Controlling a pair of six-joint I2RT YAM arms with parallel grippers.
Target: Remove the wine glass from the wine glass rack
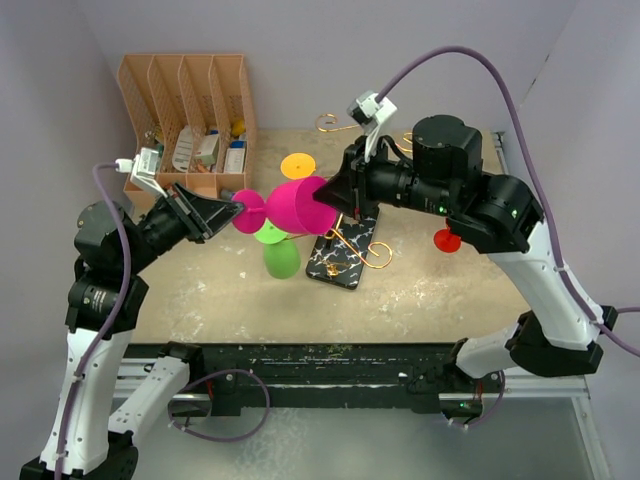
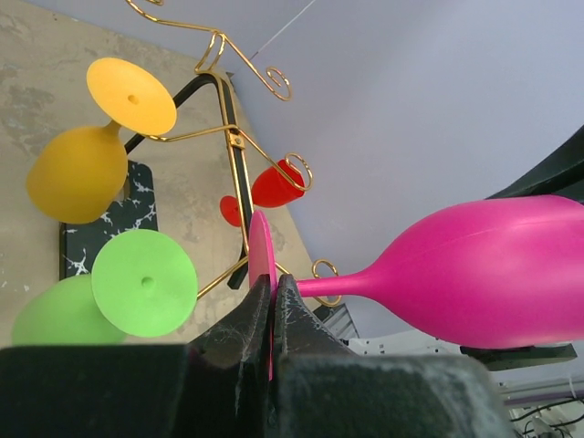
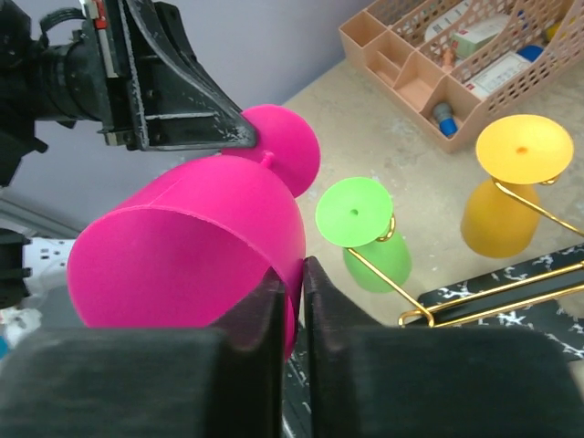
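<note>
Above the table [image 1: 200, 290], pink wine glass [image 1: 300, 207] horizontal, foot leftward, mouth rightward.

Table [image 1: 200, 290]: beige top, mottled, with pale scuffs and darker stains.

Enclosure: plain lavender-grey far wall [image 1: 300, 30], left wall [image 1: 45, 100] and right wall [image 1: 600, 120] close off the table on three sides.

A peach plastic file organiser [image 1: 185, 90] stands at the table's far left corner, with small packets in its slots.

A black rail [image 1: 330, 358] runs along the near edge, and a pale frosted panel [image 1: 380, 445] lies below it.

Light is even and diffuse, and shadows on the table top are soft.
</note>
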